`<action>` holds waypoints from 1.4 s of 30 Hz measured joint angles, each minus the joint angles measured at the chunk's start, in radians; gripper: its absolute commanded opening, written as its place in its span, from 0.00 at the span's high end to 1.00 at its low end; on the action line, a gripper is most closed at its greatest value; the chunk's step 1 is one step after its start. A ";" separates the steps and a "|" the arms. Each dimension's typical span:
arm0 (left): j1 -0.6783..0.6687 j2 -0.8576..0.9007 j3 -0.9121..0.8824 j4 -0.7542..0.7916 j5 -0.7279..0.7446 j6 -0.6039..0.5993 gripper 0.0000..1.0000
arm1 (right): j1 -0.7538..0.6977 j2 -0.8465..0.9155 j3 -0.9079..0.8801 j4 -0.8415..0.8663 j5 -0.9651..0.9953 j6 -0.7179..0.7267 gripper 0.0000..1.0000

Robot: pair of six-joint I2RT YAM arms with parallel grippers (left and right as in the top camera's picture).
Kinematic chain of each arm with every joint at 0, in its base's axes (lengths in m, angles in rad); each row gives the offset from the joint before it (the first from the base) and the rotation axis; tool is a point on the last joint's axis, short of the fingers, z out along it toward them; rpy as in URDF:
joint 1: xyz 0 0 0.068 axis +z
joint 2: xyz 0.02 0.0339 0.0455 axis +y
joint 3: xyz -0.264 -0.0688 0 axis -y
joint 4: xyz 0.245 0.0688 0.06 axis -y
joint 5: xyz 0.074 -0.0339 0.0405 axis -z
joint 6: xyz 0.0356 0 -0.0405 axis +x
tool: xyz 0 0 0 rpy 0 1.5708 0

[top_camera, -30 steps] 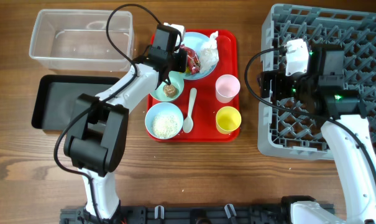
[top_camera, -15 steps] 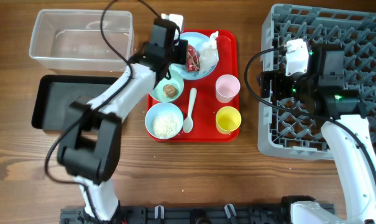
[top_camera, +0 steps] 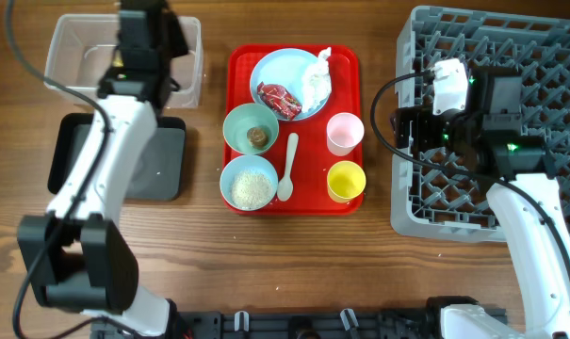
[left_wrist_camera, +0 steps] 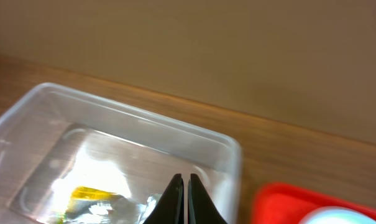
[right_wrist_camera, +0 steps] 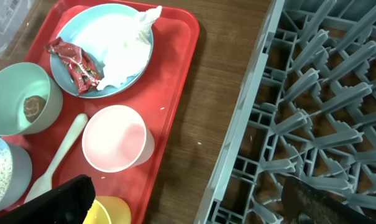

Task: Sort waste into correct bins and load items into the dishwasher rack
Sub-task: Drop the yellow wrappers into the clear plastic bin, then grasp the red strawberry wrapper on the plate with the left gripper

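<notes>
We think the trash sorting step is in hand. The left gripper [left_wrist_camera: 183, 183] hangs over the clear tub [left_wrist_camera: 144, 121] at the far left. Its two fingers are pressed close, with only a thin slit between them, and we see a yellow wrapper pinched there. The yellow wrapper [left_wrist_camera: 91, 195] hangs over the tub's floor, so that piece is not done yet. The red wrapper [top_camera: 277, 98] and the white tissue [top_camera: 317, 77] lie on the blue plate [top_camera: 270, 71], at the far end of the red tray [top_camera: 308, 193]. The brown lump [top_camera: 257, 137] sits in one bowl and the rice [top_camera: 250, 188] in the other. We guess the next move is to spread the fingers and let the yellow wrapper fall into the tub. The right gripper [right_wrist_camera: 184, 186] is spread wide by the left edge of the grey rack [top_camera: 548, 85] and holds nothing. From above, the left arm hides its own fingers and part of the tub. The yellow wrapper is blurry and shiny. Both wrist views cut off the fingers at the bottom.
</notes>
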 measured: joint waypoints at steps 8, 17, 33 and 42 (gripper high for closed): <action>0.158 0.235 0.000 0.143 0.156 -0.003 0.00 | 0.000 0.000 0.000 0.000 0.000 0.000 0.01; -0.121 0.117 0.009 -0.031 0.350 0.085 0.05 | 0.000 0.000 0.000 0.000 0.000 0.000 0.01; -0.235 0.402 0.351 -0.412 0.451 0.200 0.17 | 0.000 0.000 0.000 0.000 -0.011 0.020 0.01; -0.274 0.542 0.350 -0.408 0.468 0.199 0.42 | 0.000 0.000 0.000 0.000 -0.011 0.027 0.01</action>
